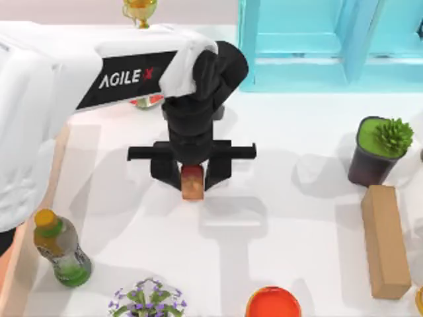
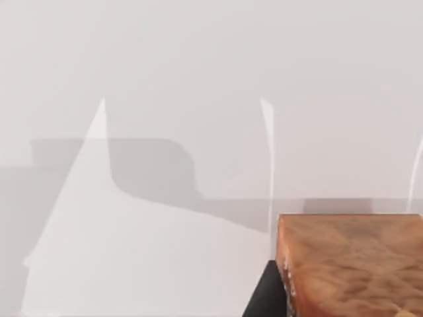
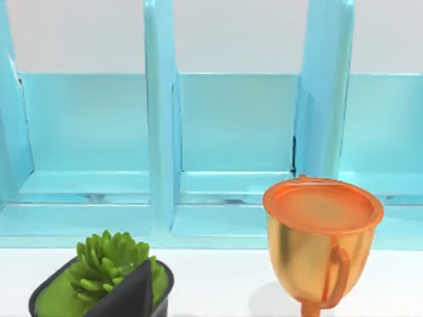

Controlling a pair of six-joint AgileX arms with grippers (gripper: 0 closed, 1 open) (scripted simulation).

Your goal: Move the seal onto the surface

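Observation:
The seal (image 1: 192, 183), a small block with a tan-orange body and a dark red top, is clamped between the black fingers of my left gripper (image 1: 192, 173). The gripper is shut on it near the middle of the table. The seal hangs a little above the glossy white surface (image 1: 284, 218) and casts a shadow to the right. In the left wrist view the seal's tan-orange body (image 2: 350, 264) sits close to the camera over the white surface (image 2: 198, 66). A dark part of my right gripper (image 3: 132, 297) shows in the right wrist view, in front of a potted plant.
A green drink bottle (image 1: 63, 251) stands front left and purple flowers (image 1: 145, 300) and an orange-red bowl (image 1: 273, 304) at the front. On the right are a potted succulent (image 1: 380, 148) and a long wooden block (image 1: 385, 241). A blue shelf unit (image 1: 330, 39) and gold trophy (image 1: 139, 10) stand behind.

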